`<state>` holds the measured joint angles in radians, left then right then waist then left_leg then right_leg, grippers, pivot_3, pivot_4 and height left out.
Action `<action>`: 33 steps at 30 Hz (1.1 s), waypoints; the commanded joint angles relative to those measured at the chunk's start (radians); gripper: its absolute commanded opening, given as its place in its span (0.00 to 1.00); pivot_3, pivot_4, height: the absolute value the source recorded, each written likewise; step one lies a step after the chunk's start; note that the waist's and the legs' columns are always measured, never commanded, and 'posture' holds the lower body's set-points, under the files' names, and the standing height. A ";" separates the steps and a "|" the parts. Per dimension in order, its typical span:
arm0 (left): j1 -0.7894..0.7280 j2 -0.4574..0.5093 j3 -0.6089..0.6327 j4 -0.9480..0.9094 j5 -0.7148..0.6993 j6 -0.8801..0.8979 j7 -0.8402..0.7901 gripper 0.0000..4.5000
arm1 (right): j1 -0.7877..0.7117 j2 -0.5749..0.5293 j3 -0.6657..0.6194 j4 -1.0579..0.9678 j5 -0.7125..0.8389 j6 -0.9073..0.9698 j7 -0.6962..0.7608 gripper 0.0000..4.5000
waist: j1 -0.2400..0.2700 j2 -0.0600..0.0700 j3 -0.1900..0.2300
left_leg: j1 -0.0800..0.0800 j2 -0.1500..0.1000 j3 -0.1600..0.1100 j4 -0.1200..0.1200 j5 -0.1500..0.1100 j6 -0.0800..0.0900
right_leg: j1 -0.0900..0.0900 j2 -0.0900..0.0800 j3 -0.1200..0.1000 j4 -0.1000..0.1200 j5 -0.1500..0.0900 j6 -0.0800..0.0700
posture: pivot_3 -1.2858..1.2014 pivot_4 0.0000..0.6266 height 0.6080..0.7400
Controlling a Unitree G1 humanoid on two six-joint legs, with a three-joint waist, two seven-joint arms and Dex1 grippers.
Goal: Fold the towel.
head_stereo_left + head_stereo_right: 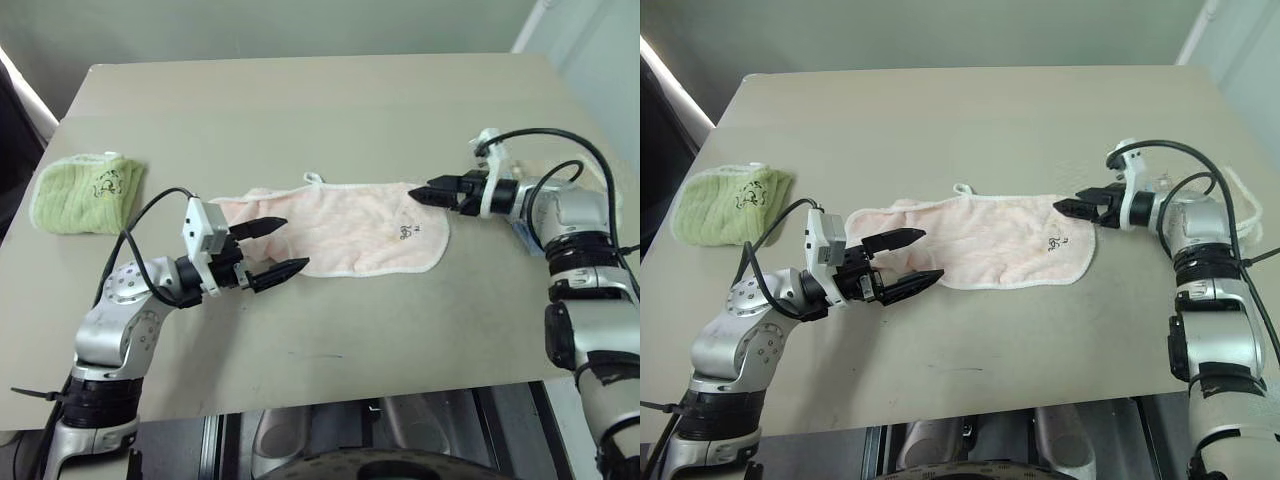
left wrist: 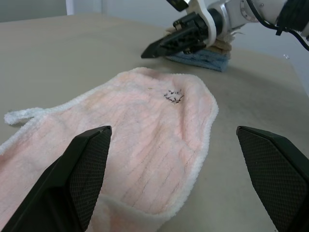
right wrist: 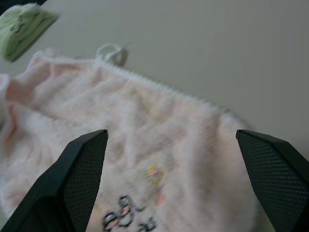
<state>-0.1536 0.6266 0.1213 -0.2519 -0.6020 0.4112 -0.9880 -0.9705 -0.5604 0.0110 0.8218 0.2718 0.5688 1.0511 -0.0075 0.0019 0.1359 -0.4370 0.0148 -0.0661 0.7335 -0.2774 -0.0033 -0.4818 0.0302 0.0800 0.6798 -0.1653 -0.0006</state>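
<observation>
While both fingers gape, towel (image 1: 345, 228) lies flat; green towel (image 1: 85, 192) sits well apart.

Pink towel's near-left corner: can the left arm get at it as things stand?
Probably yes. The left gripper sits at that end of the pink towel, jaws open, with nothing between them and the cloth.

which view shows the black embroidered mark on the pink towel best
The left wrist view: the mark sits sharp and unobstructed on the towel. The right wrist view cuts it off at the frame's edge and blurs it; both eye views show it small, near the towel's right end.
</observation>
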 commanded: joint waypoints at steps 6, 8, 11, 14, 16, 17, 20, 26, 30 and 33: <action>-0.005 0.010 0.020 -0.031 -0.003 -0.012 0.015 0.99 | -0.072 0.039 0.004 0.218 -0.084 -0.060 -0.030 1.00 | 0.000 0.000 0.000 | 0.000 0.000 0.000 0.000 0.000 0.000 | 0.000 0.000 0.000 0.000 0.000 0.000 | 0.52 0.24 0.72; 0.001 0.012 0.022 -0.038 -0.005 -0.011 0.018 0.99 | -0.093 0.055 -0.020 0.265 -0.076 -0.039 -0.045 1.00 | -0.001 0.000 0.000 | 0.000 0.000 0.000 0.000 0.000 0.000 | 0.000 0.000 0.000 0.000 0.000 0.000 | 0.52 0.24 0.72; 0.007 0.016 0.024 -0.042 -0.002 -0.014 0.020 0.99 | -0.118 0.066 -0.036 0.313 -0.080 -0.029 -0.053 1.00 | -0.002 0.000 0.000 | 0.000 0.000 0.000 0.000 0.000 0.000 | 0.000 0.000 0.000 0.000 0.000 0.000 | 0.52 0.24 0.72; 0.014 0.019 0.027 -0.046 -0.002 -0.016 0.022 0.99 | -0.141 0.077 -0.049 0.309 -0.062 0.014 0.014 1.00 | -0.005 0.000 0.000 | 0.000 0.000 0.000 0.000 0.000 0.000 | 0.000 0.000 0.000 0.000 0.000 0.000 | 0.52 0.24 0.72; 0.018 0.020 0.027 -0.047 -0.002 -0.017 0.023 0.99 | -0.150 0.084 -0.050 0.287 -0.052 0.050 0.062 1.00 | -0.006 0.000 0.000 | 0.000 0.000 0.000 0.000 0.000 0.000 | 0.000 0.000 0.000 0.000 0.000 -0.001 | 0.52 0.24 0.72; 0.019 0.020 0.027 -0.048 -0.001 -0.018 0.024 0.99 | -0.151 0.088 -0.049 0.271 -0.050 0.063 0.082 1.00 | -0.007 0.000 0.000 | 0.000 0.000 0.000 -0.001 0.000 0.000 | 0.000 0.000 0.000 0.000 0.000 -0.001 | 0.52 0.24 0.72; 0.018 0.015 0.023 -0.048 0.001 -0.019 0.031 0.99 | -0.147 0.099 -0.050 0.236 -0.048 0.080 0.113 1.00 | -0.007 0.000 0.000 | -0.001 0.000 0.000 -0.001 0.000 0.000 | -0.001 0.000 0.000 0.000 0.000 -0.001 | 0.52 0.24 0.72; 0.019 0.011 0.008 -0.048 0.005 -0.021 0.037 0.99 | -0.166 0.097 -0.107 0.246 -0.027 0.099 0.081 1.00 | -0.006 0.000 0.000 | -0.001 0.000 0.000 -0.001 0.000 0.000 | -0.001 0.000 0.000 0.000 0.000 -0.001 | 0.52 0.24 0.72; 0.021 0.015 0.008 -0.036 0.011 -0.029 0.029 0.99 | -0.166 0.084 -0.108 0.232 -0.027 0.127 0.113 1.00 | -0.006 0.000 0.000 | -0.001 0.000 0.000 -0.001 0.000 0.000 | -0.001 0.000 0.000 0.000 -0.001 -0.001 | 0.52 0.24 0.72; 0.018 0.012 0.008 -0.035 0.014 -0.030 0.029 0.99 | -0.145 0.086 -0.075 0.196 -0.036 0.153 0.157 1.00 | -0.006 0.000 0.000 | -0.001 0.000 0.000 -0.001 0.000 0.000 | -0.001 0.000 0.000 0.000 -0.001 -0.002 | 0.52 0.24 0.72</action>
<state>-0.1331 0.6375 0.1196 -0.2676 -0.5854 0.3997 -0.9550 -1.1156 -0.4664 -0.0718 1.0758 0.2264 0.7086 1.1684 -0.0139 0.0021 0.1360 -0.4380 0.0150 -0.0661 0.7325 -0.2776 -0.0035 -0.4832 0.0302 0.0799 0.6800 -0.1659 -0.0022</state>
